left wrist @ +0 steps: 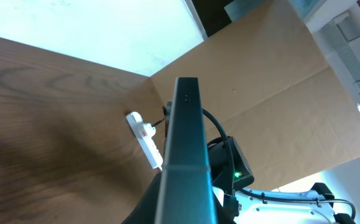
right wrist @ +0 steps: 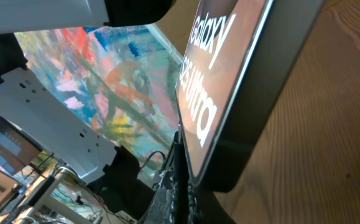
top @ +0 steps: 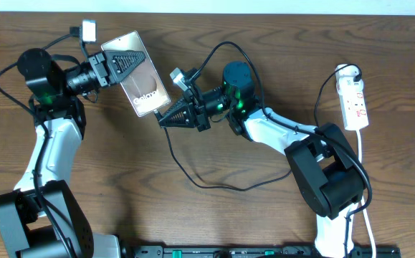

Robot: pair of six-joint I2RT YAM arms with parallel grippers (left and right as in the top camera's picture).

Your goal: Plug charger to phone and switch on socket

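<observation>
Phone (top: pixel 141 79): flat, glossy brownish face, held off the table (top: pixel 121 186) at upper left, tilted; the left wrist view shows only its thin dark edge (left wrist: pixel 186 137).
Lettering: white "Galaxy" on the face; the right wrist view (right wrist: pixel 229 81) adds a second line reading "S25 Ultra".
Left gripper (top: pixel 125 63): clamped on the phone's upper end.
Right gripper (top: pixel 163 119): fingers pinched narrow at the phone's lower edge, around the end of the charger (top: pixel 193 179).
Charger: thin black cable looping across the table; connector tip is hidden.
Socket (top: pixel 355 100): white strip with red marks, far right, well apart; switch position is unreadable, also small in the left wrist view (left wrist: pixel 147 142).
</observation>
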